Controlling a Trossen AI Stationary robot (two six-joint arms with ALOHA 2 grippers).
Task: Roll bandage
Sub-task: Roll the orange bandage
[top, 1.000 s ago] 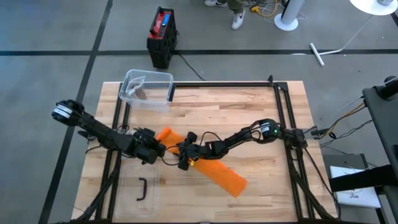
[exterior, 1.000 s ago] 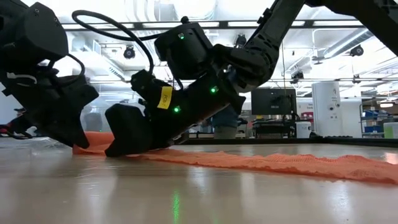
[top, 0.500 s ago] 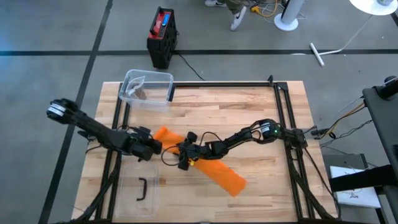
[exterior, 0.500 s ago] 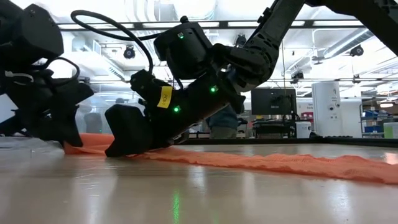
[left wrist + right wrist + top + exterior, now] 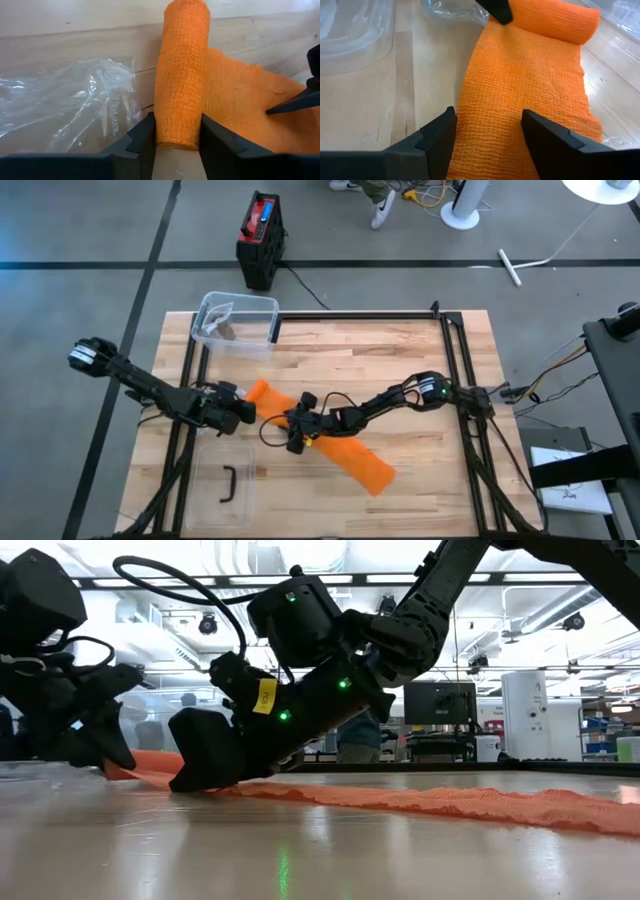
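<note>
Looking down on the table [image 5: 400, 350], we see the orange bandage [image 5: 350, 460] stretched between both arms. Only the left wrist view shows its rolled end [image 5: 180, 75] between the left pincer [image 5: 176, 145] fingers, loosely flanked. The right pincer [image 5: 487, 135], spread wide, presses the flat strip, clearest in its own view.

Orange bandage roll [image 5: 181, 75] between pincer [image 5: 177, 145] fingers

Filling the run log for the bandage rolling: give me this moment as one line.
task: roll bandage | left gripper: jaws around rolled end of orange bandage | right gripper: jaws open, pressing flat strip to table | state: partly rolled
</note>
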